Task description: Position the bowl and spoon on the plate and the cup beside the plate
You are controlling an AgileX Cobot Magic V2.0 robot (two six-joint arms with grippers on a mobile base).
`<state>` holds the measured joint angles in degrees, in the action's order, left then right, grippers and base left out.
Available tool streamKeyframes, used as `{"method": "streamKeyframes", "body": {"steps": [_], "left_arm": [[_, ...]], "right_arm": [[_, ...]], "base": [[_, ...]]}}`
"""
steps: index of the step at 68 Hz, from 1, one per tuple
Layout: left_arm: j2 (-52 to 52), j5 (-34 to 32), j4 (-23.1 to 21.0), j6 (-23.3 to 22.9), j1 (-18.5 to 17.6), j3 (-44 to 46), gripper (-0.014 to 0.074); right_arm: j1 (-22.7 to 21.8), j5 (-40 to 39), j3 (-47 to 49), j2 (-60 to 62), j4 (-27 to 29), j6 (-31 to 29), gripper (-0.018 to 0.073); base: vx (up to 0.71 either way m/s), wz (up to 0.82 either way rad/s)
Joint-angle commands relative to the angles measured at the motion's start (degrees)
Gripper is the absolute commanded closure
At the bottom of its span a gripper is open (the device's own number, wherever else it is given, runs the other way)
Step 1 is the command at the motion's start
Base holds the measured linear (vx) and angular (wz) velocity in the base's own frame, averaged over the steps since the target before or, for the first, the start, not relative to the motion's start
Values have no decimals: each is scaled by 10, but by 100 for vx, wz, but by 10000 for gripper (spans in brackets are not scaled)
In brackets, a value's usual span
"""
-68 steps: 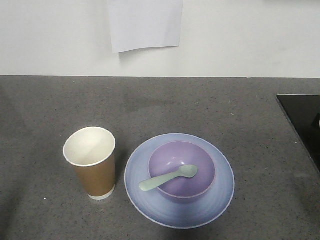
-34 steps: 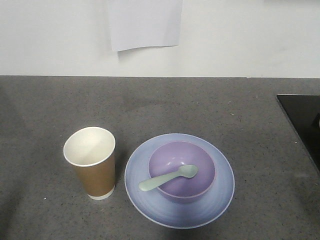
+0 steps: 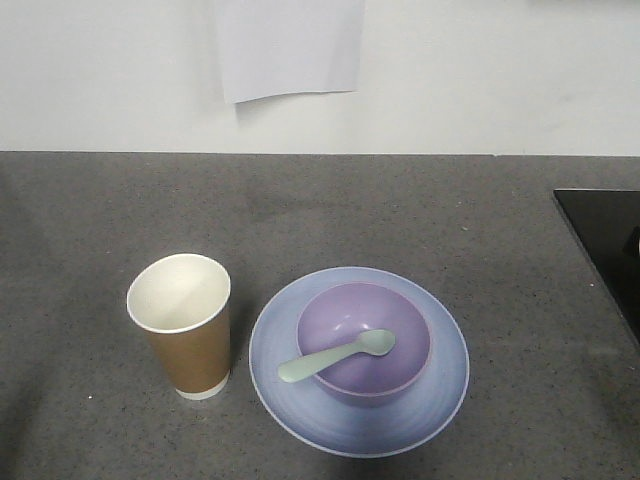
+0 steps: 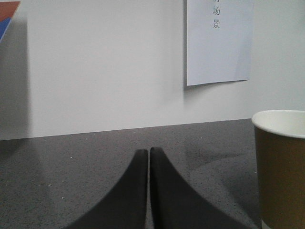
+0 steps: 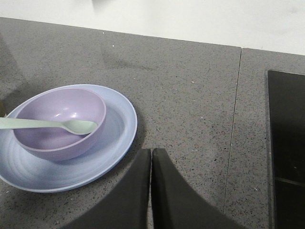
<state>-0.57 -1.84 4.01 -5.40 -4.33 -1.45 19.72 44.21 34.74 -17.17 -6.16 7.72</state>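
The lilac bowl (image 3: pixel 364 342) sits in the middle of the pale blue plate (image 3: pixel 443 392) on the grey counter. The mint-green spoon (image 3: pixel 335 357) lies in the bowl, its handle resting over the near left rim. The brown paper cup (image 3: pixel 184 328) stands upright just left of the plate, apart from it. My left gripper (image 4: pixel 148 151) is shut and empty, low over the counter with the cup (image 4: pixel 281 167) to its right. My right gripper (image 5: pixel 151 151) is shut and empty, just right of the plate (image 5: pixel 121 138), bowl (image 5: pixel 59 125) and spoon (image 5: pixel 47 125).
A black cooktop panel (image 3: pixel 605 245) lies flush in the counter at the right edge. A white paper sheet (image 3: pixel 290 48) hangs on the wall behind. A seam (image 5: pixel 233 129) runs across the counter right of my right gripper.
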Motion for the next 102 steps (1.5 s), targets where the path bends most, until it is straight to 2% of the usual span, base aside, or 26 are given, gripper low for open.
{"method": "streamKeyframes", "body": {"steps": [1, 21, 31, 42, 52, 63, 74, 88, 102], "left_arm": [[-9, -38, -2, -5, 2, 4, 604], [-9, -38, -2, -5, 2, 4, 604], [-9, -38, -2, -5, 2, 4, 604], [-9, -38, -2, -5, 2, 4, 604], [-9, -38, -2, -5, 2, 4, 604], [-9, -38, -2, -5, 2, 4, 604], [-9, -38, -2, -5, 2, 4, 604], [-9, -38, -2, -5, 2, 4, 604], [-9, -38, -2, -5, 2, 4, 604]], "right_arm": [[-2, -40, 14, -5, -5, -2, 570], [-2, -40, 14, -5, -3, -2, 570], [-2, -55, -20, 5, -12, -4, 570], [-7, -170, -113, 47, -2, -4, 570], [-60, -276, -205, 98, 15, -4, 570], [-125, -358, -294, 159, 54, -4, 570], [-136, -458, -368, 184, 57, -4, 570], [-136, -462, -366, 184, 22, -15, 570], [-136, -462, -366, 184, 27, -12, 570]], "base": [[0, 0], [0, 0], [0, 0], [0, 0], [0, 0], [0, 0], [0, 0], [0, 0], [0, 0]]}}
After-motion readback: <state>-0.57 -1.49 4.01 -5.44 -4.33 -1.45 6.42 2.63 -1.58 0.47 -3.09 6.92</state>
